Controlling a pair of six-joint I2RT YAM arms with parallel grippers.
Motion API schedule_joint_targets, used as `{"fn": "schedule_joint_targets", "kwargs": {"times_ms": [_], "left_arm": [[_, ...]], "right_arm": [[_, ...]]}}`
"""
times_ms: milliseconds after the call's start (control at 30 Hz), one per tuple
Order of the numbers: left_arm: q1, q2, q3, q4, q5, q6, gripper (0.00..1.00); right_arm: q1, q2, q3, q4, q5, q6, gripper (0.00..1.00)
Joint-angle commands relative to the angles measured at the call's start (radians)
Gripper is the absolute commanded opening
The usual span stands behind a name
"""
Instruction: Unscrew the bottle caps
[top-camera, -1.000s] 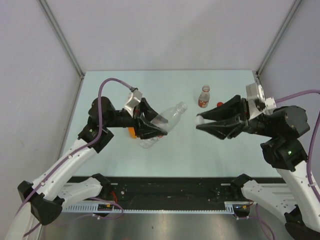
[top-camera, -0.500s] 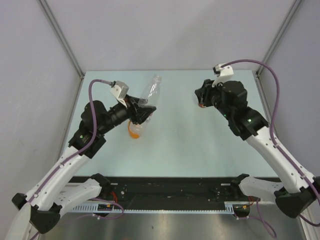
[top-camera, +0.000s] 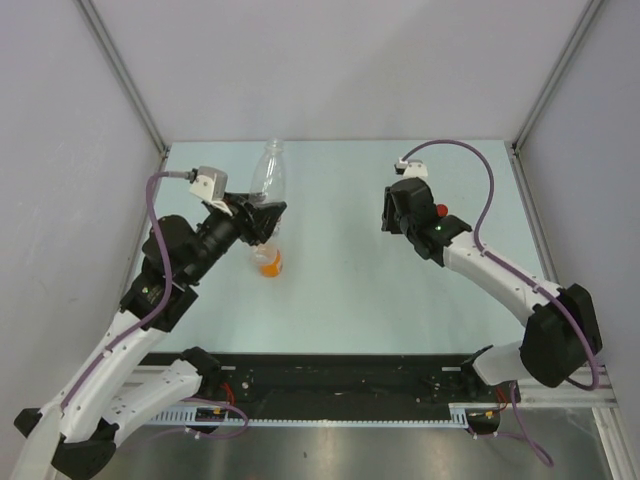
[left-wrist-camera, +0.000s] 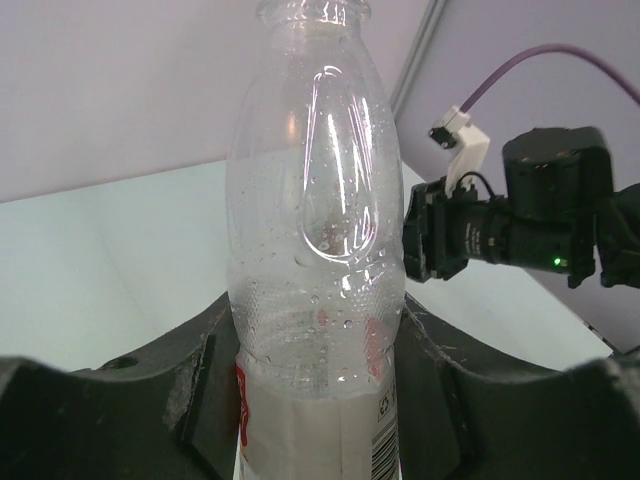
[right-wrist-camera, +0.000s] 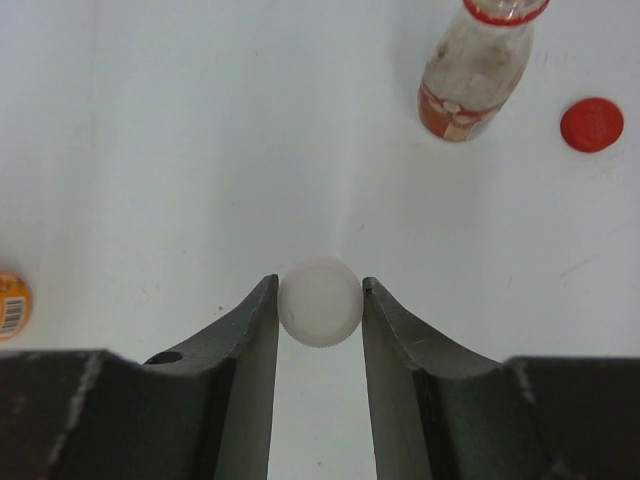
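Overhead view of a pale table (top-camera: 340, 300) with two robot arms. A second ago the grippers met near mid-table. The clear bottle was tipped toward the right gripper, which had its fingers at the bottle's mouth. Now the arms have parted.

My left gripper (top-camera: 262, 220) has swung the clear bottle (top-camera: 268, 178) to the back left and stood it nearly upright. In the left wrist view its fingers are clenched on the bottle's labelled lower body, and the mouth at the top is bare, with no cap on it.

My right gripper (right-wrist-camera: 318, 290) has moved down to a little right of centre and points at a slant down at the table. It pinches the white cap (right-wrist-camera: 320, 303) between its fingertips. The cap is still well above the surface.

In the right wrist view, the red-banded bottle (right-wrist-camera: 472, 75) stands beyond that gripper, with only a red ring showing at its neck. The red cap (right-wrist-camera: 592, 124) lies loose on the table near it.

I judge from this that the clear bottle's cap has come off cleanly and two bottles are now open. What remains for this one is to set the white cap down and release it.

The orange bottle (top-camera: 268, 262) stands on the table just beside the left gripper — whether its cap is on, I cannot tell.
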Motion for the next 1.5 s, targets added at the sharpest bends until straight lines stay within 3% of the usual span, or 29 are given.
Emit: {"fn": "schedule_joint_targets", "kwargs": {"times_ms": [0,333,867,1467], "left_arm": [[0.004,-0.014,-0.004,0.003,-0.028,0.008,0.01],[0.004,-0.02,-0.035,0.022,-0.022,-0.005,0.01],[0.004,-0.026,-0.064,0.036,-0.016,-0.017,0.01],[0.004,-0.034,-0.078,0.048,-0.023,-0.014,0.01]], "right_arm": [[-0.017,0.062,-0.023,0.106,0.028,0.069,0.0],[-0.098,0.214,-0.081,0.125,0.026,0.13,0.0],[-0.117,0.299,-0.18,0.235,0.109,0.215,0.0],[-0.184,0.411,-0.18,0.269,0.081,0.233,0.0]]}}
